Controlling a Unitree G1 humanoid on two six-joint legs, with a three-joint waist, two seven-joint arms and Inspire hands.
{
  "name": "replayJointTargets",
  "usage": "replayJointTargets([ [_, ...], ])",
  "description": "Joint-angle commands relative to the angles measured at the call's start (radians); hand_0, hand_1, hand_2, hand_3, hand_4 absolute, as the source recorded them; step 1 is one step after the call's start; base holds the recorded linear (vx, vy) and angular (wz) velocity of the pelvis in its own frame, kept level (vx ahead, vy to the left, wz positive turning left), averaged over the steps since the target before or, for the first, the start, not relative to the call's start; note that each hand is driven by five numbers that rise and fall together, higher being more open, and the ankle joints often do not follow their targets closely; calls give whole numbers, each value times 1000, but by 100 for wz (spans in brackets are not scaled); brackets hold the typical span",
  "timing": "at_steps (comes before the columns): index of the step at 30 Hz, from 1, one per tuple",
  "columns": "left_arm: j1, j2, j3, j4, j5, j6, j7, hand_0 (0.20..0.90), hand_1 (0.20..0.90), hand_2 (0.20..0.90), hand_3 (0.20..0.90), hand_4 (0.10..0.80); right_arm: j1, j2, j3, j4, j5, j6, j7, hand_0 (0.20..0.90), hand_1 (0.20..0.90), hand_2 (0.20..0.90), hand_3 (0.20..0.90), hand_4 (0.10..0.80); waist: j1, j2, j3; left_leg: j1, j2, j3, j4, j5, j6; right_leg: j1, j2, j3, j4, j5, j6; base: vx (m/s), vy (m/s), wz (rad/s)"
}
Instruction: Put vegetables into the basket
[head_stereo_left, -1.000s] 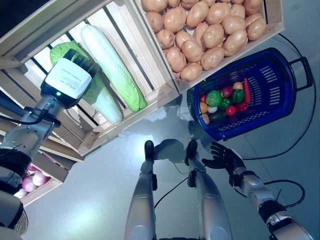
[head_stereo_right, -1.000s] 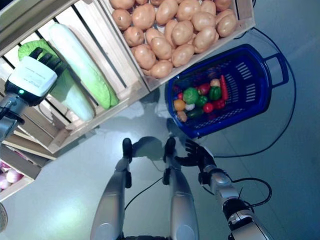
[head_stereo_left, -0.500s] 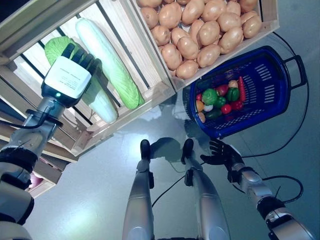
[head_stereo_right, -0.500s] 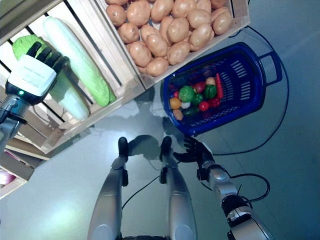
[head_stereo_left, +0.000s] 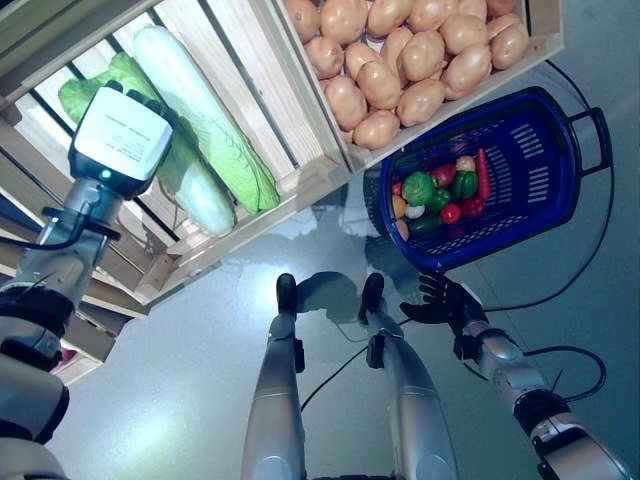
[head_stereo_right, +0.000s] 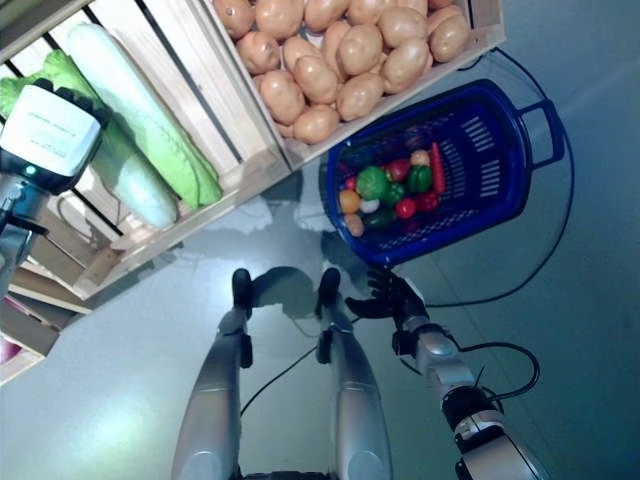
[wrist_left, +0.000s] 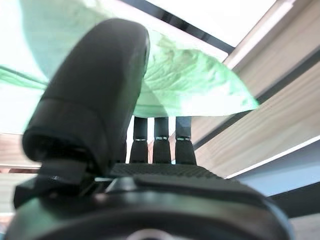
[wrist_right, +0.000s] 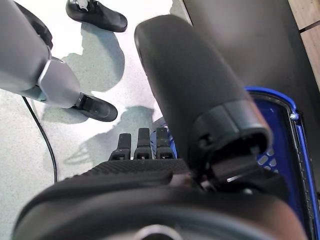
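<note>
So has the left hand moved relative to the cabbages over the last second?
Hardly. The left hand has stayed at about the same spot on the cabbage, in the wooden crate.

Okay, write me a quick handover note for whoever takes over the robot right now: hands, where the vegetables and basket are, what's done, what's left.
Left hand: reaching into the wooden crate, fingers closing around the leafy green cabbage; nothing gripped yet. A long pale cabbage lies beside it.
Right hand: low over the floor just in front of the blue basket, open, holding nothing.
Basket: on the floor under the potato crate, already holding a pile of small vegetables at one end.
Done: some vegetables are in the basket.
Left: grasp the cabbage, lift it out of the crate, carry it to the basket.
</note>
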Motion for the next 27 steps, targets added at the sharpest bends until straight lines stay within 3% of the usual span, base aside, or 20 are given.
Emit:
replayJointTargets([
  [1, -62, 5, 67, 58, -26, 71, -4, 300, 300, 300, 300, 400, 46, -74, -15, -90, 65, -34, -42, 900, 900, 900, 900, 800, -25, 1, 0, -73, -9, -13, 32, 24, -47, 61, -31, -15, 17, -62, 51, 0, 0, 0],
  [10, -18, 0, 127, 75, -147, 126, 51, 300, 300, 300, 300, 400, 53, -77, -20, -83, 68, -47, -49, 900, 900, 900, 900, 800, -17, 7, 0, -72, -9, -17, 27, 27, -49, 66, -35, -23, 14, -66, 49, 0, 0, 0],
  [20, 80, 2, 254, 9, -224, 38, 212, 300, 300, 300, 300, 400, 95, -60, -23, -104, 82, -71, -59, 900, 900, 900, 900, 800, 0, 2, 0, -37, -11, -18, 8, 28, -51, 117, -31, -43, -15, -68, 45, 23, -35, 0],
  [27, 214, -10, 389, -158, -288, -16, 278, 300, 300, 300, 300, 400, 144, -32, -34, -121, 87, -91, -70, 900, 900, 900, 900, 800, 26, 5, 0, 34, -18, -25, -29, 28, -52, 200, -31, -68, -64, -65, 46, 45, -50, 5],
])
